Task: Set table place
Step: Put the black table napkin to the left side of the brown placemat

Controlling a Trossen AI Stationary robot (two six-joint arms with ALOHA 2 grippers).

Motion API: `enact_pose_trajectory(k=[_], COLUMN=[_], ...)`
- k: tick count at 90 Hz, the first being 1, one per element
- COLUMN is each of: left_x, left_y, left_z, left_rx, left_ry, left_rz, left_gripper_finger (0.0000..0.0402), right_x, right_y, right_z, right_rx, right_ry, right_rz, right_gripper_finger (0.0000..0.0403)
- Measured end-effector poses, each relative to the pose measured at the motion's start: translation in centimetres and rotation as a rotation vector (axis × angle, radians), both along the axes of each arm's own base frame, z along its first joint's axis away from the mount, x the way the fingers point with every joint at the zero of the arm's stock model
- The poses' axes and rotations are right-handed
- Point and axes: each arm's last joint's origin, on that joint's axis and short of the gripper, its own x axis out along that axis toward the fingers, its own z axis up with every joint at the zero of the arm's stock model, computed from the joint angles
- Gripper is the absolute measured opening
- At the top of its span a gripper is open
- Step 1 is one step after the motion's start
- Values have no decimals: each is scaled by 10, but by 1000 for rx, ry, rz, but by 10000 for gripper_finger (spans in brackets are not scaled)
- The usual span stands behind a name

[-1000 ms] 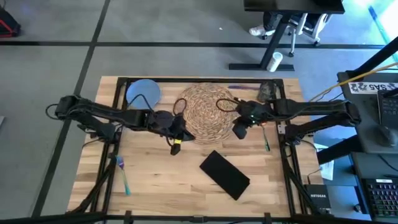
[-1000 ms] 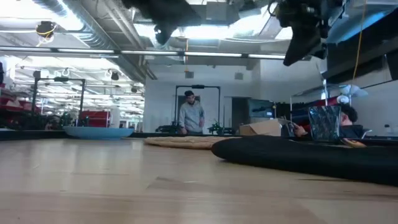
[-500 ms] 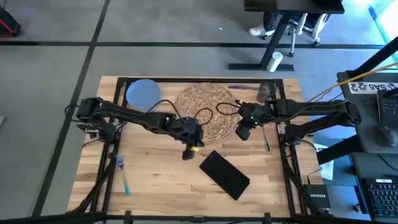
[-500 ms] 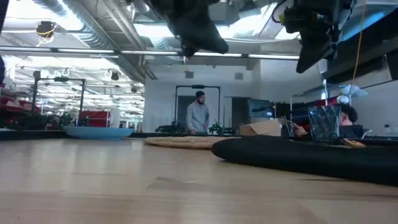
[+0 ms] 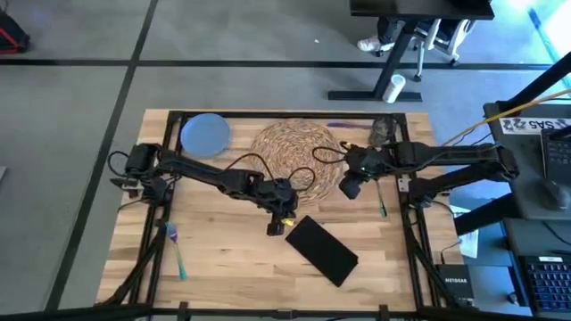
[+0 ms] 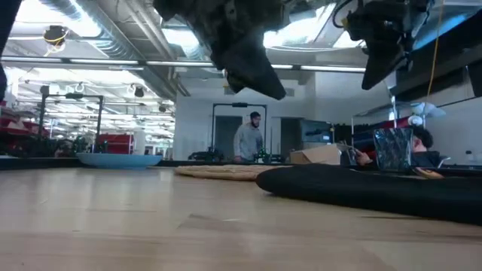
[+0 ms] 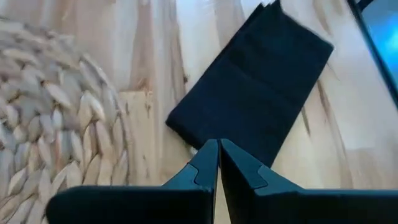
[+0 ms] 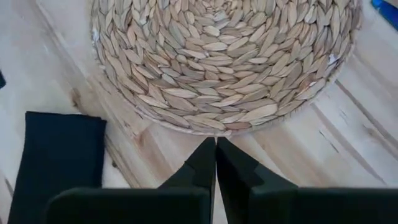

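The black napkin (image 5: pixel 323 250) lies flat on the table (image 5: pixel 223 267), near and right of the round woven placemat (image 5: pixel 294 160). My left gripper (image 5: pixel 278 223) hovers shut above the table, just off the napkin's far-left corner (image 7: pixel 186 124); the low view shows this gripper (image 6: pixel 252 64) well clear of the wood. My right gripper (image 5: pixel 350 187) hangs shut over the placemat's right rim (image 8: pixel 205 127). The pale blue plate (image 5: pixel 205 134) rests at the far left. A small grey cup (image 5: pixel 382 132) stands at the far right.
A teal fork (image 5: pixel 178 259) lies by the near-left edge, and another piece of cutlery (image 5: pixel 382 203) lies right of my right gripper. A purple-handled piece (image 5: pixel 339 126) lies at the far edge. A person (image 6: pixel 248 141) stands in the room beyond.
My left gripper has swept from the placemat's left rim toward the table's right and near edges, ending beside the napkin's far-left corner. My right gripper has drifted slightly toward the right edge. The person in the background has walked rightward.
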Motion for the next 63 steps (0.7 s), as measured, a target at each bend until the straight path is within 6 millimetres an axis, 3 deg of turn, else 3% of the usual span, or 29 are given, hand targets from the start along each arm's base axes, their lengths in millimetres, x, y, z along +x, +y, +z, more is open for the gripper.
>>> enact_pose_trajectory(k=[30,50,63], left_x=[8,17,19], left_y=[-7,0,-1], left_z=[5,18,21], left_rx=[-44,-208,-228], left_ry=[-98,-223,-258], left_rz=[9,39,37], left_gripper_finger=[0,0,0], right_x=[0,0,0], right_y=[-1,-1,-1], right_z=[0,0,0], right_rx=[-21,-23,-23], right_ry=[2,1,1], right_rz=[-11,-11,-11], right_gripper_finger=[0,0,0])
